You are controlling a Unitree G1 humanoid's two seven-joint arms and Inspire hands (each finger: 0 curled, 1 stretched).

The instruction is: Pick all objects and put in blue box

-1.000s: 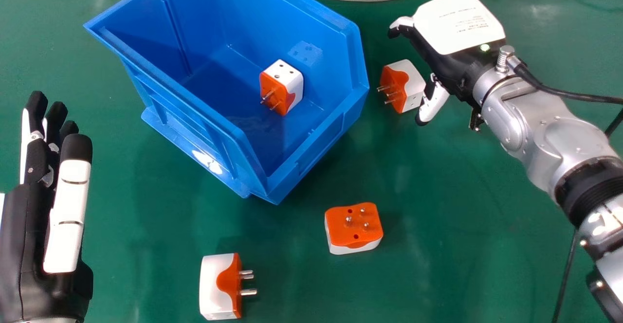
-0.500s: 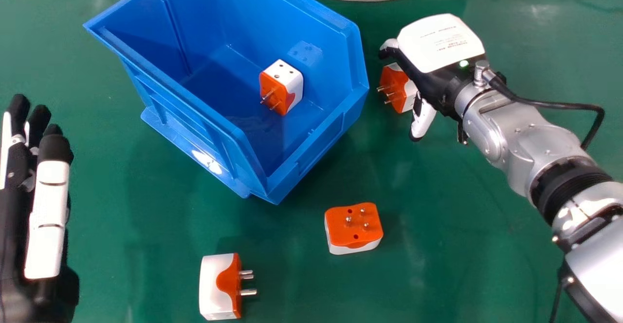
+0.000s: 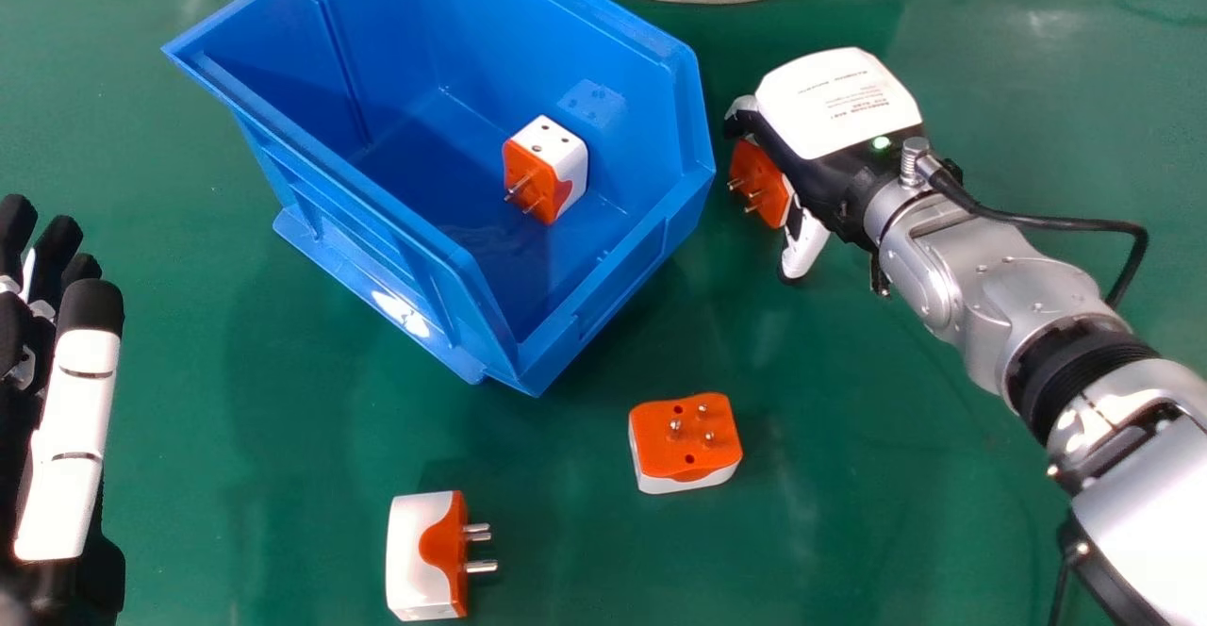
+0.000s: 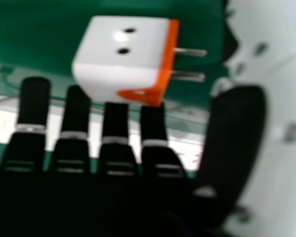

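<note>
Here, the right hand's (image 3: 839,107) open fingers flank one adapter (image 3: 762,183), ungrasped, beside one blue box (image 3: 377,221) near the desk's (image 3: 311,475) far edge; the left hand (image 3: 68,456) is open, empty. Four adapters show: one boxed (image 3: 547,169), two (image 3: 684,437) (image 3: 424,555) farther from that edge.

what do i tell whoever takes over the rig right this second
Left hand: open and empty, at the head view's left edge.
Right hand: open, over the plug adapter right of the box, between fingers and thumb but not gripped.
Done: one orange-and-white adapter is in the blue box.
Left: three adapters to box, namely the one at the right hand, the pins-up adapter and the sideways adapter, its pins pointing right. Those last two lie on the green table, nearer the robot than the box.
</note>
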